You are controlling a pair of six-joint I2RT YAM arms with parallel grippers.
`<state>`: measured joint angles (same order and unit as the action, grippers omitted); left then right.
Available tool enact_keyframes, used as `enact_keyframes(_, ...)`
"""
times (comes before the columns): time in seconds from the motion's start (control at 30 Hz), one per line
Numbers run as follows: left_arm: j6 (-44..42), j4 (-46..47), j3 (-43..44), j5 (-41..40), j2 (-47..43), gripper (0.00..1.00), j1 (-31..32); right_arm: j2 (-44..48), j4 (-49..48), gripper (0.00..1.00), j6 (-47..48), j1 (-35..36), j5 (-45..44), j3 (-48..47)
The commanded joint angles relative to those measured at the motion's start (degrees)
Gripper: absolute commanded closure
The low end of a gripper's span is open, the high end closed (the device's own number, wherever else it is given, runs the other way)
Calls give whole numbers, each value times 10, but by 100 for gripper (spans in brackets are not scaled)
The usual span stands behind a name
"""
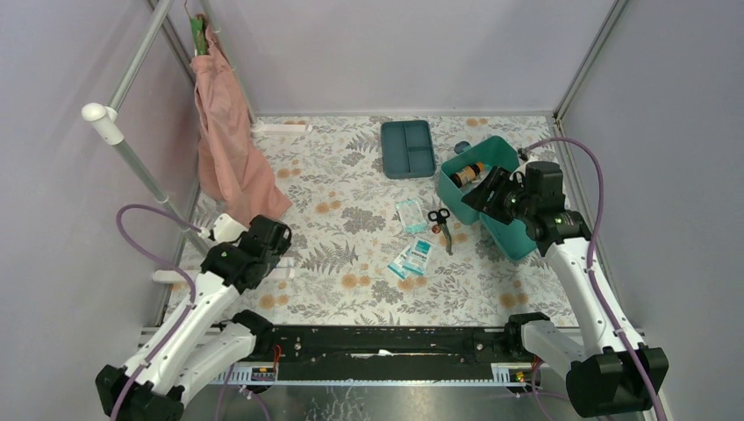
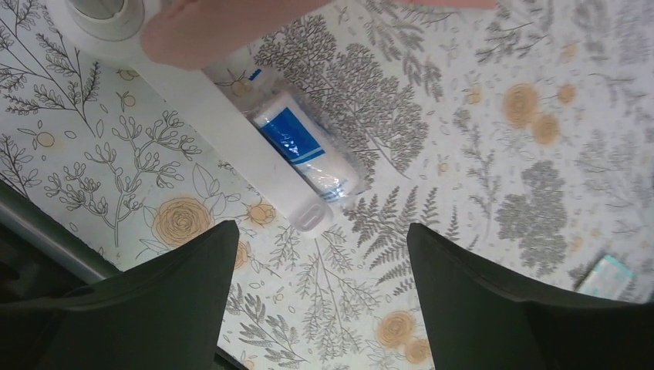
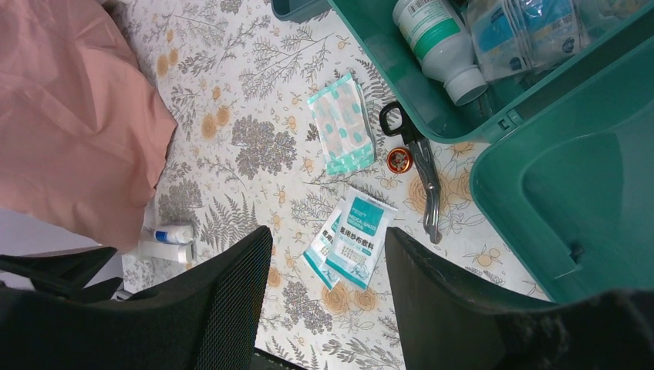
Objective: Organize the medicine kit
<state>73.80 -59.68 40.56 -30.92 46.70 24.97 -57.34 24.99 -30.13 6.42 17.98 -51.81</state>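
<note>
The medicine kit (image 1: 516,237) is a teal box lying open at the right, its lid (image 3: 571,177) flat beside it. Inside lie a white bottle (image 3: 439,42) with a green label and clear packets (image 3: 532,31). My right gripper (image 1: 478,196) hovers over the kit's near side, open and empty (image 3: 328,254). On the cloth left of the kit lie scissors (image 3: 420,166), a small orange tin (image 3: 399,159), a spotted plaster packet (image 3: 343,123) and two gauze packets (image 3: 355,235). My left gripper (image 1: 276,237) is open (image 2: 320,262) just short of a wrapped, blue-labelled bandage roll (image 2: 305,150).
A dark blue-teal divided tray (image 1: 408,147) sits at the back centre. A pink cloth (image 1: 228,132) hangs from a white rack at the left, whose base bar (image 2: 224,139) lies against the bandage roll. Walls enclose the table on three sides.
</note>
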Motion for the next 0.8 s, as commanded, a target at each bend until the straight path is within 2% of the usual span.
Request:
enact_keyframes(0.0, 34, -57, 28, -41, -27, 13, 24, 16, -9, 37, 3, 4, 16, 2)
enact_keyframes(0.1, 31, -58, 41, -46, -10, 13, 58, 16, -9, 37, 3, 4, 17, 3)
enact_keyframes(0.2, 51, -58, 54, -67, 20, 13, 118, 18, -7, 37, 5, 4, 15, 4)
enact_keyframes(0.33, 88, -67, 82, -109, 100, 12, 204, 22, -5, 36, 4, 4, 12, 6)
enact_keyframes(0.4, 99, -70, 97, -115, 141, 12, 225, 23, -4, 37, 5, 4, 11, 8)
enact_keyframes(0.57, 117, -62, 106, -139, 207, 13, 224, 25, 2, 36, 10, 4, 9, 9)
enact_keyframes(0.77, 35, 6, 87, -103, 242, 14, 149, 29, 11, 36, 19, 4, 5, 8)
